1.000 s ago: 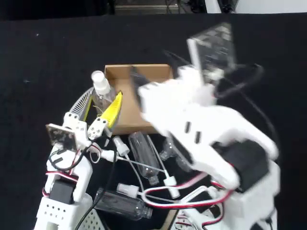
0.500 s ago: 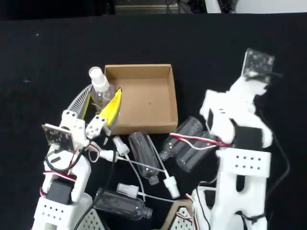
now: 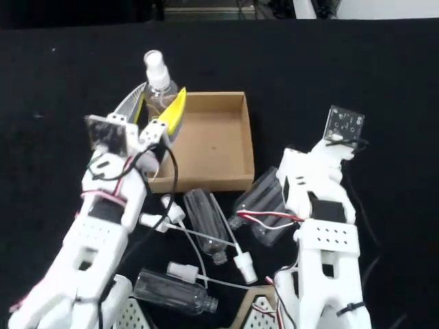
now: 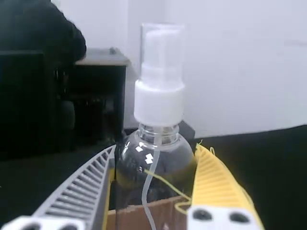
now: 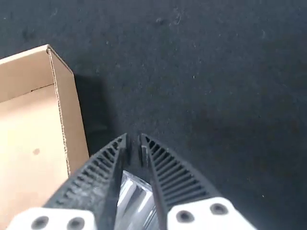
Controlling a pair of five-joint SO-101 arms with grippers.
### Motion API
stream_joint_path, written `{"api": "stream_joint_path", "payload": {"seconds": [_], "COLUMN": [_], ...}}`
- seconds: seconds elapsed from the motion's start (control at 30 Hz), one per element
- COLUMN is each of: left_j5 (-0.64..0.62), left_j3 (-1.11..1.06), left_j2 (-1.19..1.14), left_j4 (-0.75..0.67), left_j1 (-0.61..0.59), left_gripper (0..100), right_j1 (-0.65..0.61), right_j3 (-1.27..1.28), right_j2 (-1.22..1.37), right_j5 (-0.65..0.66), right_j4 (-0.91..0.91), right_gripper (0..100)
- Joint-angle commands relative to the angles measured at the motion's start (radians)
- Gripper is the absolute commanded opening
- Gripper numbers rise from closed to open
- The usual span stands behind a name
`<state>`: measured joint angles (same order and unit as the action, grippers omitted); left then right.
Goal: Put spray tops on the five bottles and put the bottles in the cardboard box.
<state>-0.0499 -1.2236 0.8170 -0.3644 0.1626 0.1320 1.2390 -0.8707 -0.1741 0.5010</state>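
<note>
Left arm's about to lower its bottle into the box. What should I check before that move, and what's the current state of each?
1. Spray top on the held bottle: ok, seated on the neck.
2. Left gripper hold: ok, both fingers are against the bottle body.
3. Bottle over the cardboard box opening: not ok, it hangs at the far left corner, over the rim.
4. Box floor free: ok, nothing lies in it.
5. Right gripper out of the way: ok, shut, over the table beside the box wall.
6. Loose bottles: ok, lying on the table outside the box.
</note>
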Motion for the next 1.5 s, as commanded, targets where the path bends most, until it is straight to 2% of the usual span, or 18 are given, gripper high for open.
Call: {"api": "stream_joint_path", "payload": {"seconds": [0.0, 0.13, 0.23, 0.7, 1.1, 1.47], "left_j5": [-0.006, -0.006, -0.011, -0.014, -0.006, -0.006], "left_j3": [0.088, 0.085, 0.102, 0.291, 0.398, 0.407], "left_j2": [-0.259, -0.428, -0.532, -0.933, -1.226, -1.286], "left_j4": [-0.230, -0.460, -0.534, -0.707, -0.927, -0.930], "left_j1": [-0.042, -0.073, -0.099, -0.105, -0.108, -0.108], "left_gripper": [3, 3, 3, 3, 3, 3], "right_j1": [0.012, 0.012, 0.011, 0.011, 0.011, 0.011], "right_j3": [0.022, 0.056, 0.062, 0.059, 0.059, 0.059], "right_j2": [-0.028, -0.028, -0.028, -0.028, -0.028, -0.028], "right_j5": [0.002, 0.002, 0.002, 0.003, 0.003, 0.003], "right_j4": [-0.087, -0.147, -0.161, -0.166, -0.166, -0.166], "right_gripper": [2.1, 2.1, 2.1, 2.1, 2.1, 2.1]}}
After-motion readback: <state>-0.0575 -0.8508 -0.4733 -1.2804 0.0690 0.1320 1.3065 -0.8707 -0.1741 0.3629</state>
